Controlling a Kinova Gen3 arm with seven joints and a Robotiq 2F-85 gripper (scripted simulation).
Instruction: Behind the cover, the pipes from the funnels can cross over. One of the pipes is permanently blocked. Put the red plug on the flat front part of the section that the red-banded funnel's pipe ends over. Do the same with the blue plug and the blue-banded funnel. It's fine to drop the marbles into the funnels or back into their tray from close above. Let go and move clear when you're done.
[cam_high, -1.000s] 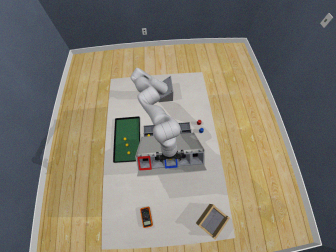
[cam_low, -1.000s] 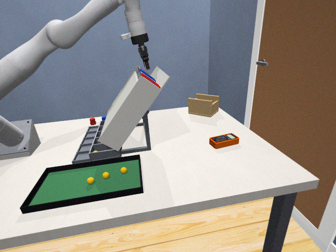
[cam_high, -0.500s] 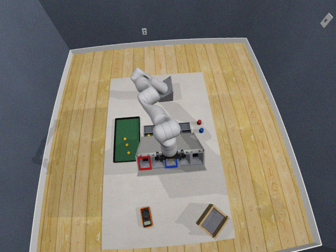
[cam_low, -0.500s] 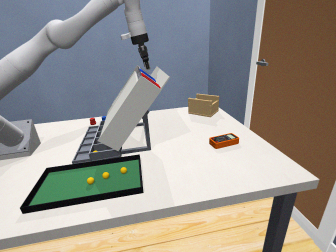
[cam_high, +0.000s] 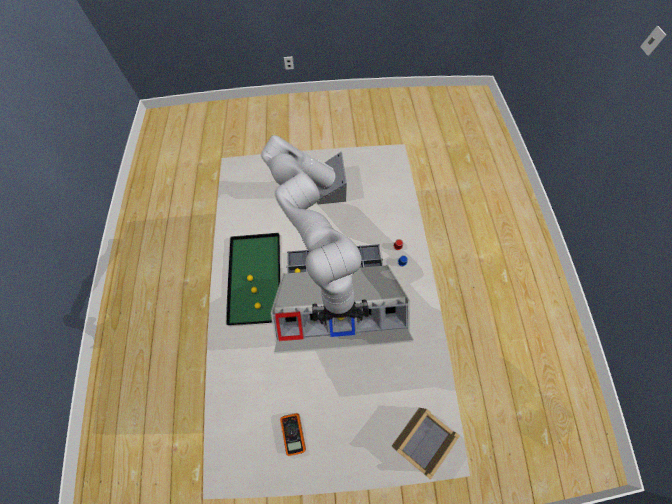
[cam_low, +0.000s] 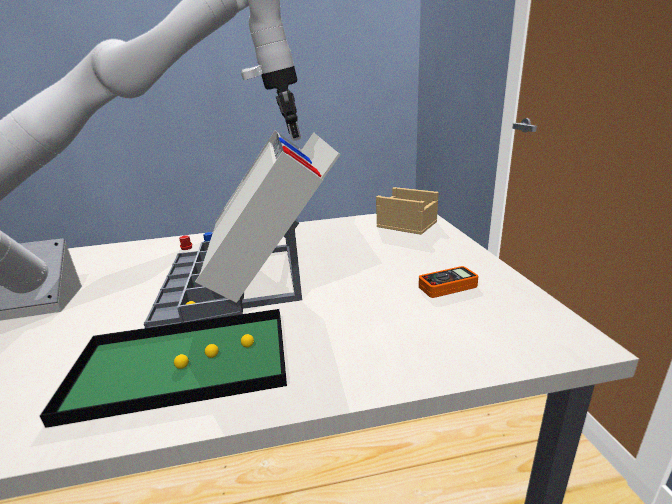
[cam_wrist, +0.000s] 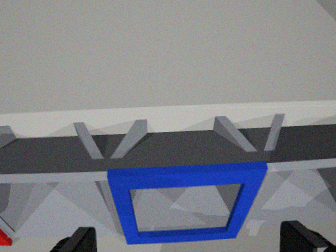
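Gripper (cam_high: 340, 313) (cam_low: 294, 132) (cam_wrist: 189, 235) open, fingers wide apart, nothing held, pointing down just above the raised end of the funnel housing. Nearest below it: blue-banded funnel (cam_high: 342, 333) (cam_low: 295, 150) (cam_wrist: 187, 175), its square mouth facing up and outward. A yellow sliver shows there from the top; cannot tell exactly where it sits. Red-banded funnel (cam_high: 289, 338) (cam_low: 301, 162) (cam_wrist: 4, 237) lies to the gripper's right, at the end of the row. The cover (cam_high: 374, 284) (cam_low: 260, 217) (cam_wrist: 170, 55) slopes down from beneath the gripper toward the robot base, standing between the gripper and the sectioned tray (cam_high: 288, 260) (cam_low: 146, 324) at its foot. That tray's long axis runs left to right; one yellow marble (cam_high: 297, 270) (cam_low: 191, 302) sits in its right end section. Right of the gripper and lower, a green tray (cam_high: 255, 254) (cam_low: 124, 368) holds three yellow marbles (cam_high: 254, 285) (cam_low: 211, 350). Left of the gripper, toward the base, the blue plug (cam_high: 402, 260) (cam_low: 207, 237) rests on the table, partly hidden from outside; its axis is unclear. Just beside it, farther back, the red plug (cam_high: 398, 244) (cam_low: 185, 242) stands upright. Beyond the housing, well apart: multimeter (cam_high: 293, 434) (cam_low: 448, 281) and open wooden box (cam_high: 428, 442) (cam_low: 401, 214).

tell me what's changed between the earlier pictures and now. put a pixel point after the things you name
Nothing visibly changed: the black gripper (cam_high: 340, 313) (cam_low: 294, 136) (cam_wrist: 187, 240) shows no visible shift, fingers open. The red plug (cam_high: 398, 244) (cam_low: 185, 242), blue plug (cam_high: 402, 260) (cam_low: 207, 237) and black-rimmed green tray (cam_high: 253, 254) (cam_low: 124, 374) stayed put.
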